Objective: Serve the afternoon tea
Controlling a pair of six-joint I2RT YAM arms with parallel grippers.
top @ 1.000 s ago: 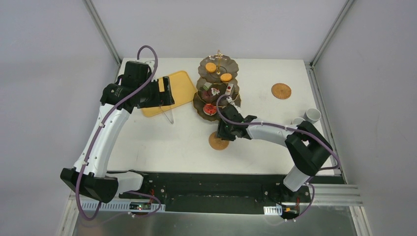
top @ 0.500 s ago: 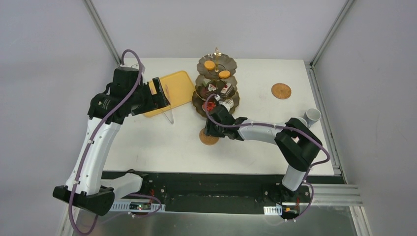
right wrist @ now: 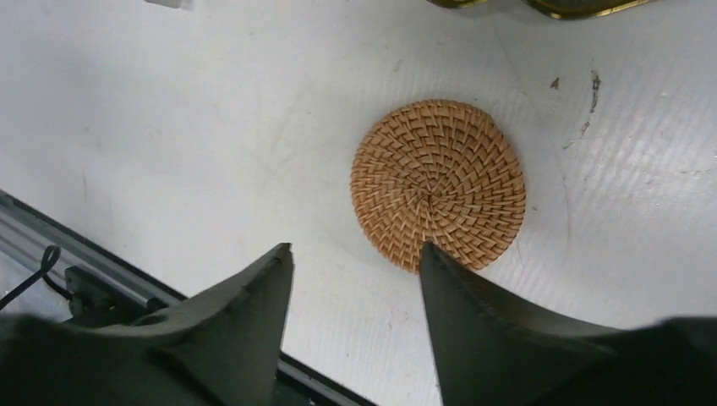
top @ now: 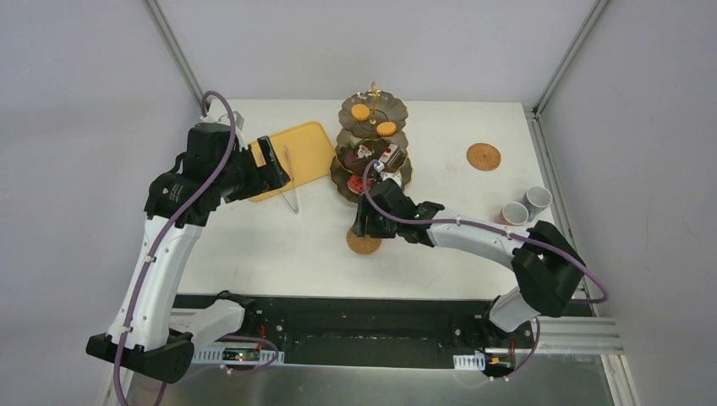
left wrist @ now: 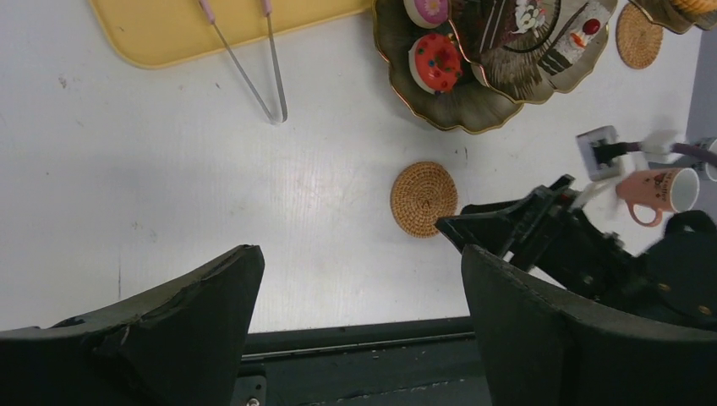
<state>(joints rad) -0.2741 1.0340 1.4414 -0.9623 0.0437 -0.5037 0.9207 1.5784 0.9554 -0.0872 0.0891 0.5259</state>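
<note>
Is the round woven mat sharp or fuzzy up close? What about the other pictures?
Right wrist view: the woven coaster is sharp, strands clear; the right tool's fingers look softer. Left wrist view: the red cake is crisp, the left tool's fingers dark. Top external view: soft, even light, faint shadows.

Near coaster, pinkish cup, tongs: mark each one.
near coaster (right wrist: 438, 184), right wrist view, centre of the weave
pinkish cup (left wrist: 655, 188), left wrist view, side wall
tongs (left wrist: 276, 118), left wrist view, joined end

A round woven coaster (right wrist: 438, 184) lies flat on the white desk (right wrist: 169, 127). The jaws stand apart, one tip over the coaster's edge.
</note>
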